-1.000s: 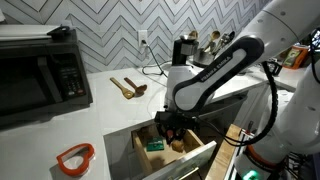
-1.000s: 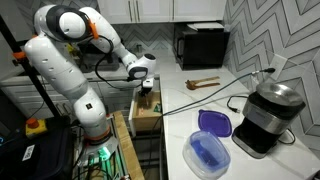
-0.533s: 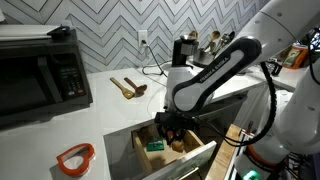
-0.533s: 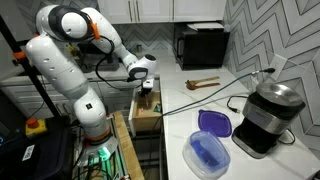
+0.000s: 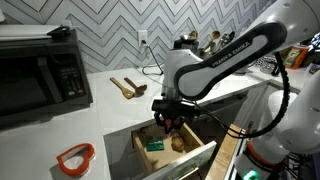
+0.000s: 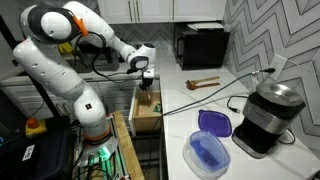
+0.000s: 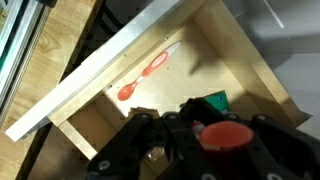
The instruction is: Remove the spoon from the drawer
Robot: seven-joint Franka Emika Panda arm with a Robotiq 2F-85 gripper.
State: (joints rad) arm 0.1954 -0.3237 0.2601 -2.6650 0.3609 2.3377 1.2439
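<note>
The drawer (image 5: 192, 160) stands pulled out, with a white front panel (image 7: 105, 75) and a light wood floor; it also shows in the other exterior view (image 6: 140, 112). The slim reddish-orange spoon (image 7: 148, 72) lies flat on the floor just behind the front panel, clear of my gripper. My gripper (image 7: 195, 122) hovers over the drawer's far end in both exterior views (image 5: 165, 120) (image 6: 148, 82). Its fingers look drawn together. A blurred red round thing (image 7: 228, 133) sits right at them; it is gripped.
A green packet (image 7: 215, 100) lies in the drawer under the gripper. On the counter are two brown wooden utensils (image 5: 128, 88), a red-orange heart-shaped cookie cutter (image 5: 74, 157), a microwave (image 5: 40, 70), a blue lidded container (image 6: 210, 150) and a coffee machine (image 6: 265, 115).
The arm has lifted the gripper up and swung its elbow higher. The spoon still lies on the drawer floor.
</note>
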